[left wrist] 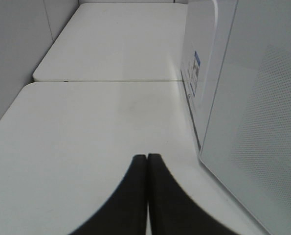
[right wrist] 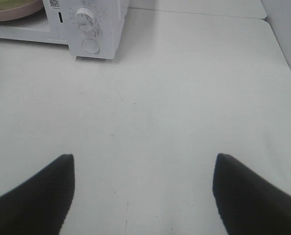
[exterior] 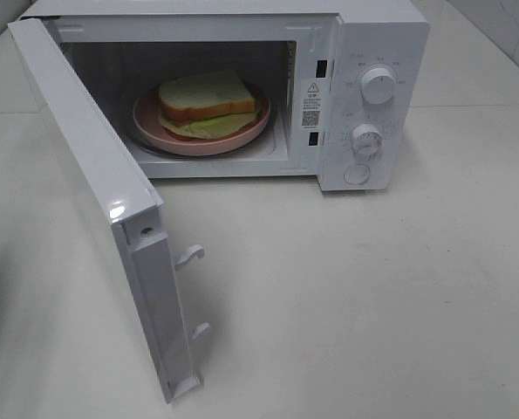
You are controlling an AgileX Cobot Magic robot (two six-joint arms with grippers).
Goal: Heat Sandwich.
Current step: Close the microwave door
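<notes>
Exterior high view: the sandwich [exterior: 205, 98] lies on a round pink plate [exterior: 198, 148] inside the open microwave [exterior: 385, 30]. The microwave stands at the 12 o'clock end of the white bench [exterior: 372, 305]. Its door [exterior: 85, 166] hangs wide open, reaching out toward 7 o'clock. Two round knobs [exterior: 379, 85] and a round button [exterior: 356, 174] sit at 3 o'clock from the sandwich.

The sandwich looks light and soft: white bread with a tan crust and a thin green leaf poking out underneath. Bread squashes fast and the slices could slide apart, so I would not pinch it. A safer hold is the plate's rim at 6 o'clock, the side nearest the opening. The plate looks hard, smooth and a bit slippery.

For heating, I think nothing needs lifting — the door needs a push. It is a flat, stiff, shiny panel with two small hooks [exterior: 191, 255] on its edge, so its broad face is the place to press.

The left pincer [left wrist: 147, 161] is pressed together with nothing in it. It is low over the bench, just beside a white panel with tiny dots, maybe the door's window. The right pincer [right wrist: 144, 159] is spread wide and empty over bare bench, well apart from the microwave's knob side.
</notes>
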